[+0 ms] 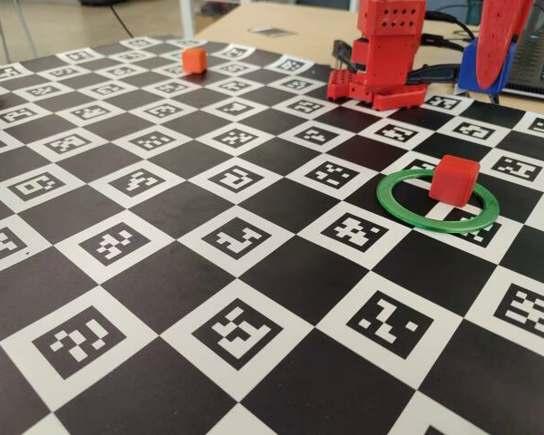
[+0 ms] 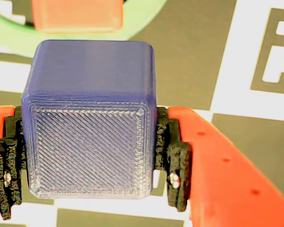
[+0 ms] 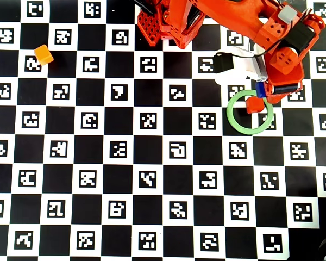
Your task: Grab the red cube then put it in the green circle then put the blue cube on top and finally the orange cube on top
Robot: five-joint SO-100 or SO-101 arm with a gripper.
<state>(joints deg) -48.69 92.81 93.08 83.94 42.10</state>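
The small matte blue plastic cube [image 2: 90, 118] is clamped between the jaws, closed on its two opposite side faces, at centre of the wrist view. It is judged light and rigid. The red plastic cube [image 1: 454, 177] sits inside the thin green plastic ring [image 1: 438, 222].
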